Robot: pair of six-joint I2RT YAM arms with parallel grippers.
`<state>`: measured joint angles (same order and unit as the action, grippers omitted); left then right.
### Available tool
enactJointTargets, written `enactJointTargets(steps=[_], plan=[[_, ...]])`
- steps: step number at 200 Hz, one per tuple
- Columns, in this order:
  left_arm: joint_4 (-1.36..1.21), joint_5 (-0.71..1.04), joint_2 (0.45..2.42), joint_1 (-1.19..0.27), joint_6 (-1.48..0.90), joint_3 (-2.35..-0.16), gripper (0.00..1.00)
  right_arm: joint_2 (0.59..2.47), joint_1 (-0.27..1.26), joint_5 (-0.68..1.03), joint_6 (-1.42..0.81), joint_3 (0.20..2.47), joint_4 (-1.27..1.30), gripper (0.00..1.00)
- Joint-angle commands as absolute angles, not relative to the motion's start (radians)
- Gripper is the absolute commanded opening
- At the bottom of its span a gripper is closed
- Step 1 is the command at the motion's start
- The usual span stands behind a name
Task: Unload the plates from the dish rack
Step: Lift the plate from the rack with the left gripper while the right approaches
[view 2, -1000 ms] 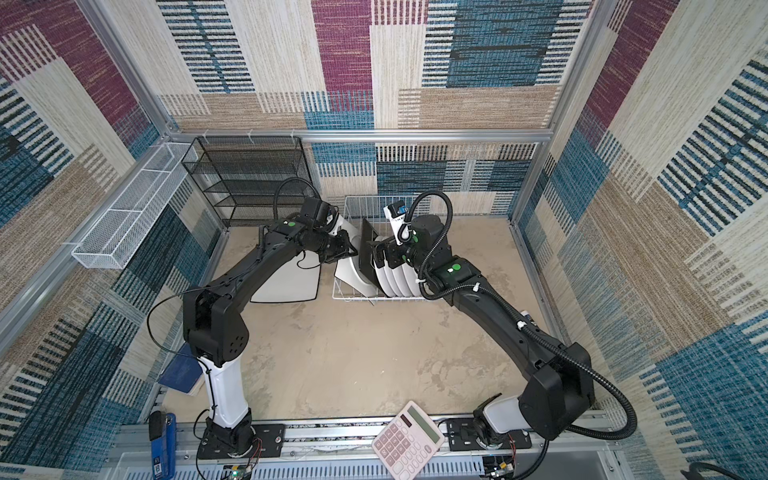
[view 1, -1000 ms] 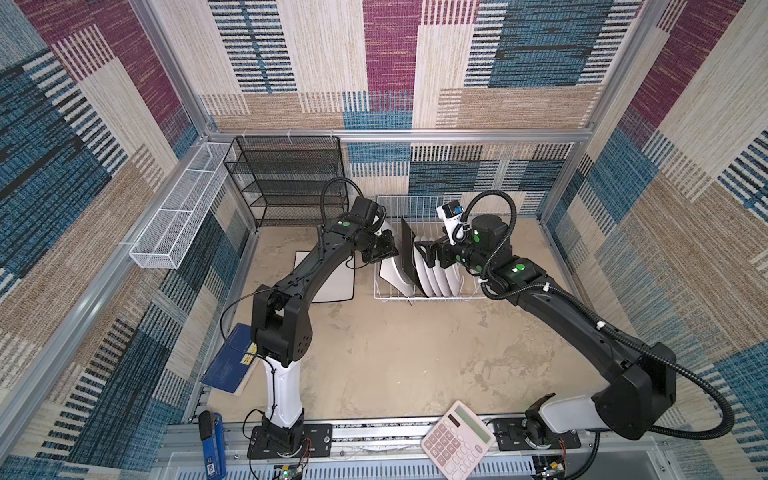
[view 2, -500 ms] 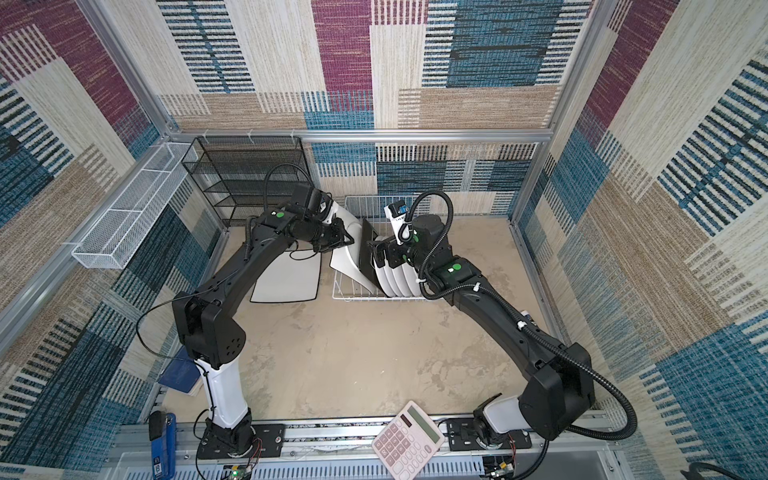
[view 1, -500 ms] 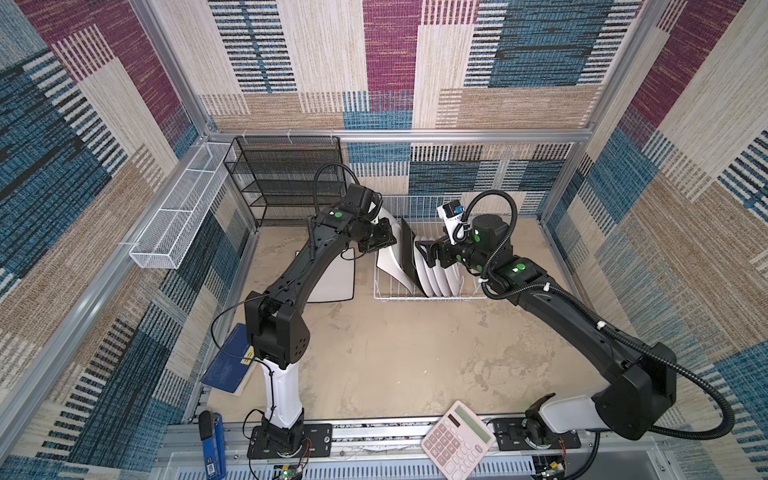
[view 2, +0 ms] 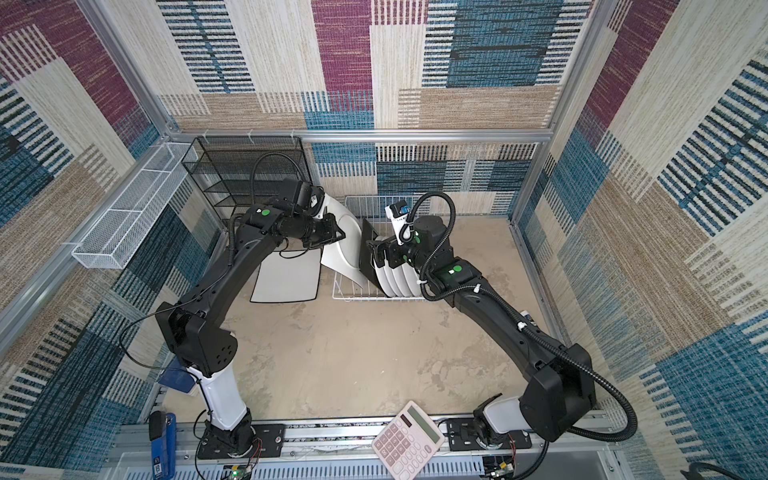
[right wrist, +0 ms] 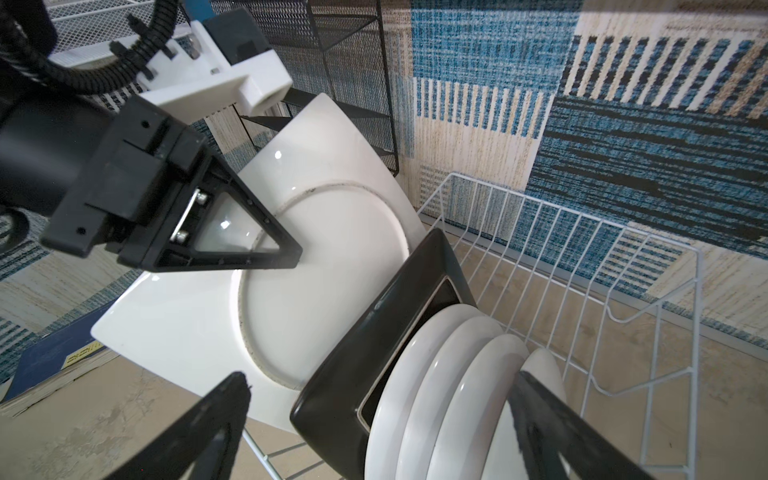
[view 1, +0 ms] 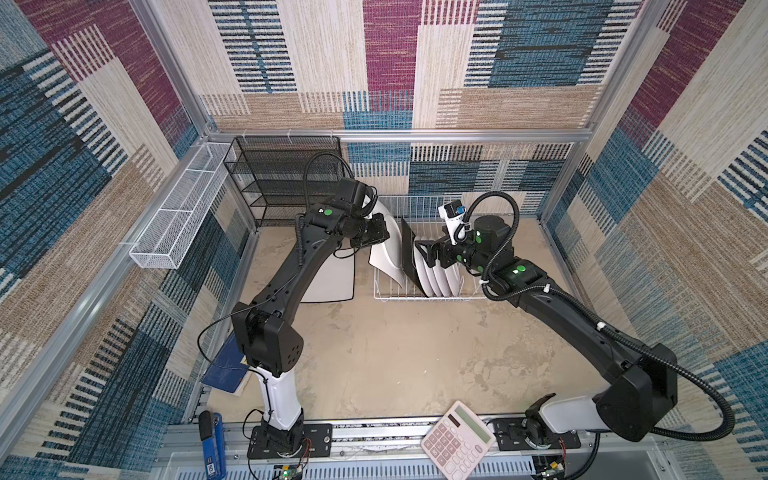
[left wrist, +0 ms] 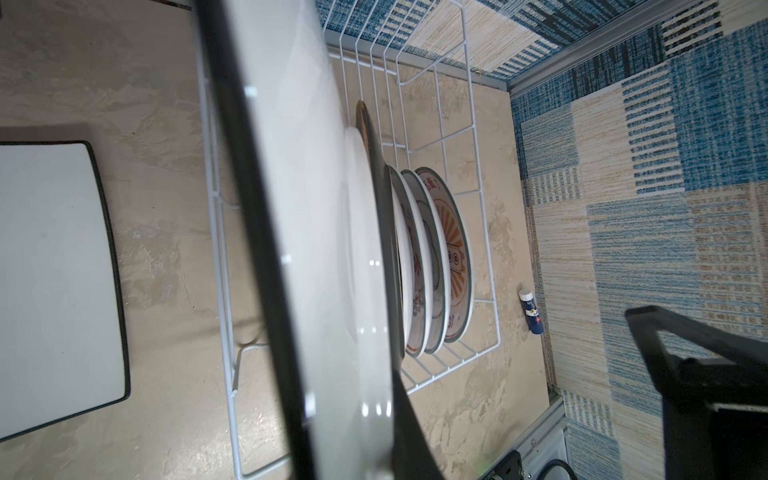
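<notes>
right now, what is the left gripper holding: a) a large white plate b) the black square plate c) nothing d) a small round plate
A: the left gripper is clamped on the edge of the large white plate, while the black square plate stands in the dish rack.

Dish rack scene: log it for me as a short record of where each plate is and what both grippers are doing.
left gripper: shut on large white plate, tilted at left end of dish rack
right gripper: open, over the black square plate
on table: second large white plate, flat, left of the dish rack
in rack: black square plate, four round plates, upright
</notes>
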<state>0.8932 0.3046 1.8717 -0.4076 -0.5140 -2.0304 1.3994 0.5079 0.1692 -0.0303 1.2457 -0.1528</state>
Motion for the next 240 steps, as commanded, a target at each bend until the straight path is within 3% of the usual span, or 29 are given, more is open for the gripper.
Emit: enactJointTargets(steps=[1,60,92,186,240], plan=[[0.823,0.294,1.839,-0.400,-0.475,-2.047,0.00,1.386,0.508,0.213,-0.073,1.235,-0.090,0.99],[0.728,0.225,1.734,-0.393,-0.362,-1.990,0.00,1.368,0.501,0.227,-0.097,1.217,-0.069,0.99],[0.590,0.222,1.647,-0.390,-0.190,-1.890,0.00,1.368,0.465,0.299,-0.166,1.210,-0.048,0.99],[-0.068,0.128,1.320,-0.397,0.468,-1.271,0.00,1.438,0.294,0.724,-0.605,1.251,0.081,0.99],[-0.198,0.009,1.272,-0.431,0.726,-1.154,0.00,1.510,0.294,0.776,-0.865,1.291,0.162,0.99]])
